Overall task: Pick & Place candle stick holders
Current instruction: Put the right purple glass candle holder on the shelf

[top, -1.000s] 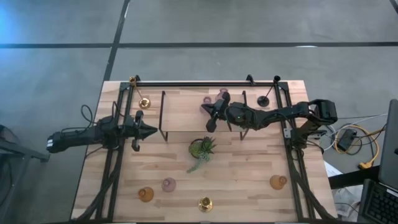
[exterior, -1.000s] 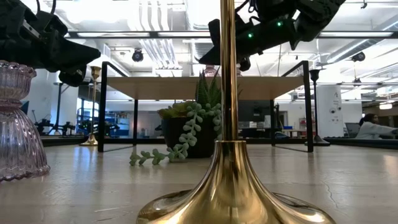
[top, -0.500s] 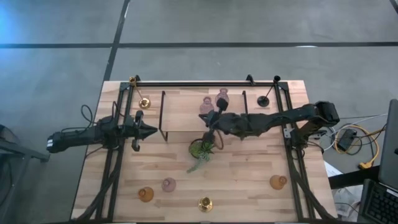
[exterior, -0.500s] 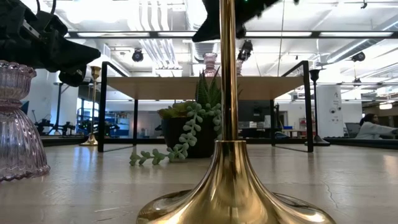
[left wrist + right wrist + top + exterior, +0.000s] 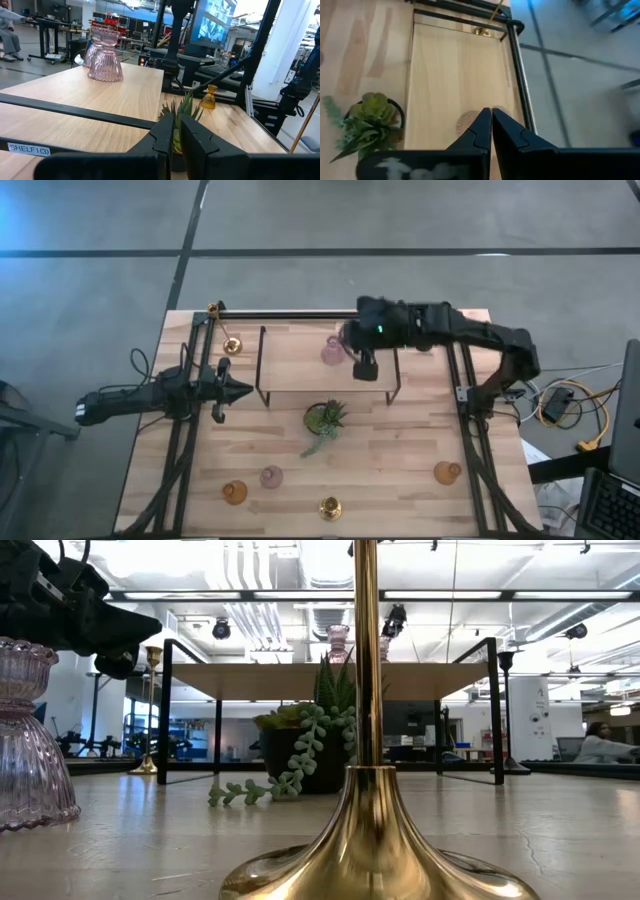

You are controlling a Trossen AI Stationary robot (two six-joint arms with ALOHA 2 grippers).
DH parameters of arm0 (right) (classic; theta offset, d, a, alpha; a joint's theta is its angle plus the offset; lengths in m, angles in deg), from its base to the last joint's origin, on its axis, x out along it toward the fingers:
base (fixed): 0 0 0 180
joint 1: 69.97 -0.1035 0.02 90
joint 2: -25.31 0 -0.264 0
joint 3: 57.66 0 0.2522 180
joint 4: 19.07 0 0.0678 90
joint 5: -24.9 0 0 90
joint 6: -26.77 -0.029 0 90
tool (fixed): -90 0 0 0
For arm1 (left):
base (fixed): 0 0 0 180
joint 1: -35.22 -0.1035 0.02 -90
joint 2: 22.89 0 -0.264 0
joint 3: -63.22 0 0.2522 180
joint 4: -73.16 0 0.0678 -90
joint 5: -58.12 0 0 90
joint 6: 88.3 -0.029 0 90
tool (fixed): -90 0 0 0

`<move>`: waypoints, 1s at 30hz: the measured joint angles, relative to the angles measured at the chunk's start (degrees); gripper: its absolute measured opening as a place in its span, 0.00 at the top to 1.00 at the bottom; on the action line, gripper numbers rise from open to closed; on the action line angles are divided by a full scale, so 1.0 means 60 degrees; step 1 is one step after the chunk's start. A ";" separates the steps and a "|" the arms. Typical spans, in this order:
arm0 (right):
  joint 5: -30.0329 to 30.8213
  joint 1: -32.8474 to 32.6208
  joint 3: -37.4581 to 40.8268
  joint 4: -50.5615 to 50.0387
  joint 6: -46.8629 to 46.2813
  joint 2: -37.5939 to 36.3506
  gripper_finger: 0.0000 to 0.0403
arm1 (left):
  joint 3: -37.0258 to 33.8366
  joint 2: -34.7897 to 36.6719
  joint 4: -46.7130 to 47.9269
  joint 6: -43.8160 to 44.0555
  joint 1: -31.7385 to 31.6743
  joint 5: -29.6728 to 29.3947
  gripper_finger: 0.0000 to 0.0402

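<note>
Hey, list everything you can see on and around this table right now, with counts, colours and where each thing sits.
Table: one, pale wood.
Shelf: one, wooden top, black frame, far half of the table.
Pink glass holders: three; two on the shelf, one near the front edge.
Amber glass holders: two; front left, front right.
Brass holders: two; front centre, far left.
Black holder: one, far right, beside the shelf.
Potted plant: one, green, centre.
Person: one, seated in the room behind.
Left pincer: shut, left of the shelf.
Right pincer: shut, above the shelf.
</note>
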 joint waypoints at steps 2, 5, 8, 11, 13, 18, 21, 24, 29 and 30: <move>-0.0677 0.0449 -0.0571 -0.0507 0.0135 0.0374 0.98 | 0.0000 0.0000 0.0000 0.0001 -0.0003 0.0001 0.91; -0.1250 0.0971 -0.1436 -0.1367 0.0479 0.1136 0.98 | 0.0000 0.0000 -0.0003 0.0000 -0.0002 0.0000 0.91; -0.1722 0.1334 -0.2352 -0.2211 0.0782 0.1945 0.98 | 0.0000 0.0000 -0.0003 0.0000 -0.0003 0.0003 0.91; -0.1789 0.1528 -0.3273 -0.3025 0.1133 0.2662 0.98 | 0.0000 0.0000 -0.0004 0.0003 0.0000 0.0000 0.91; -0.1856 0.1668 -0.3887 -0.3509 0.1297 0.3121 0.98 | 0.0000 0.0000 -0.0004 0.0000 -0.0004 0.0004 0.91; -0.2324 0.1997 -0.4439 -0.3605 0.1647 0.3661 0.98 | 0.0000 0.0000 -0.0004 0.0000 -0.0004 0.0000 0.91; -0.2467 0.2133 -0.4391 -0.3690 0.1729 0.3715 0.98 | 0.0000 0.0000 -0.0004 0.0002 -0.0002 0.0000 0.91; -0.2494 0.2342 -0.4379 -0.3736 0.1661 0.3791 0.98 | 0.0000 0.0000 -0.0004 0.0000 -0.0004 0.0000 0.91; -0.2840 0.2408 -0.4380 -0.3665 0.1629 0.3768 0.98 | 0.0000 0.0000 -0.0004 0.0002 -0.0004 0.0002 0.91; -0.2917 0.2390 -0.4375 -0.3655 0.1633 0.3768 0.98 | 0.0000 0.0000 -0.0004 0.0003 -0.0004 0.0000 0.91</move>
